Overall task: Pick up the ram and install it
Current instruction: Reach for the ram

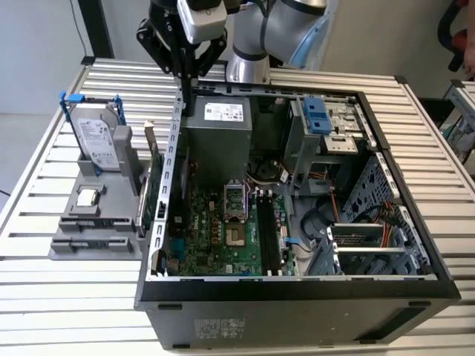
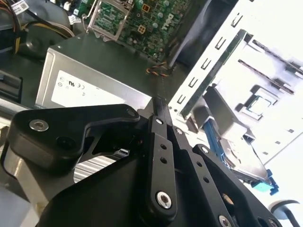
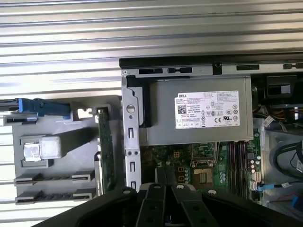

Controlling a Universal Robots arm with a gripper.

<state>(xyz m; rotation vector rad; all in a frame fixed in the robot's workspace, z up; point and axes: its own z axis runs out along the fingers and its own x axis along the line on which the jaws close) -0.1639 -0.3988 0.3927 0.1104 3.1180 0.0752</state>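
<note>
The exterior view looks down at a slant from high in front of the open computer case (image 1: 297, 297) and takes in much of the slatted surface (image 1: 44, 267). In it the arm (image 1: 252, 37) stands at the case's twelve o'clock and the parts holder (image 1: 96, 222) at its nine. The first wrist view faces straight down, well above the power supply (image 3: 199, 113). The second wrist view sits close behind the jaws, looking slantwise along them. All three views share the power supply and the motherboard (image 1: 223, 230).
</note>
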